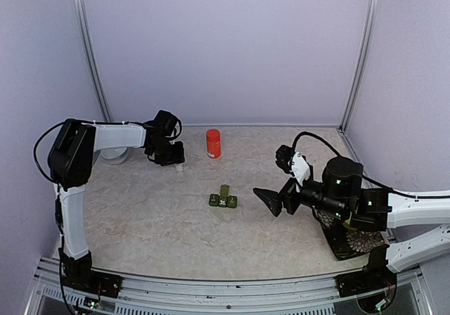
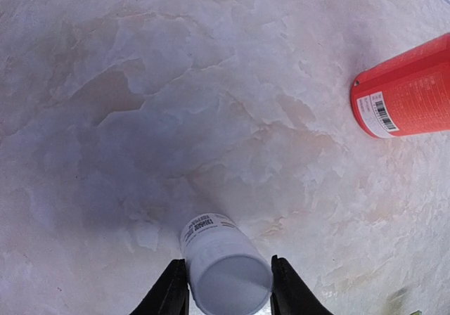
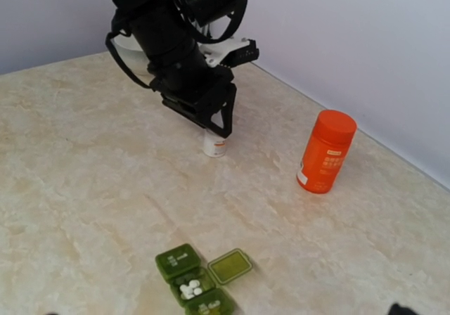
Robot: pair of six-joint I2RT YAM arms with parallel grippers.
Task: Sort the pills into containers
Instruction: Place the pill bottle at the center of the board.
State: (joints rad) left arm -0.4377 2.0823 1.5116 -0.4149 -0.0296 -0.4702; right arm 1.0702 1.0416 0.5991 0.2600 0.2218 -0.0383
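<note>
Left fingers clamp upright white bottle, arm outstretched; right fingers spread wide, hovering high.

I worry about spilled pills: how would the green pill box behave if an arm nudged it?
The pill box looks small, low and light, so it would probably slide rather than tip. One lid is open with white pills exposed, so a sharp knock might scatter them.

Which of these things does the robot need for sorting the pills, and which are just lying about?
For the job: green pill box, white pills in its middle compartment, small white bottle in the left gripper, probably the orange bottle.
Lying about: white bowl, dark patterned mat.
</note>
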